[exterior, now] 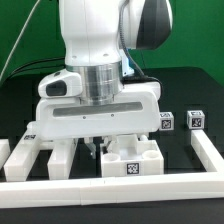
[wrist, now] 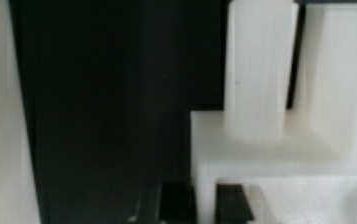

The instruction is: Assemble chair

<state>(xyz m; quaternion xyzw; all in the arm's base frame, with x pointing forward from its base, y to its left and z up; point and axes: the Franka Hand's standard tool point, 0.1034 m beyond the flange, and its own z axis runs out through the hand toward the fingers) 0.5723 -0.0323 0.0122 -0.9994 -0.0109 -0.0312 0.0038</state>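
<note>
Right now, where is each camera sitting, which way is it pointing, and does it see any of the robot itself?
Exterior view: off the arm, looking slightly down at it as it reaches among white chair parts on the black table.
Wrist view: on the wrist, looking down at a chair part on the table; only the jaws' dark tips show.
Shared: chair parts and table.

A black table (exterior: pixel 190 95) carries tagged white chair parts (exterior: pixel 133 160), two small cubes (exterior: pixel 196 120) and a border rail (exterior: pixel 120 188).
</note>
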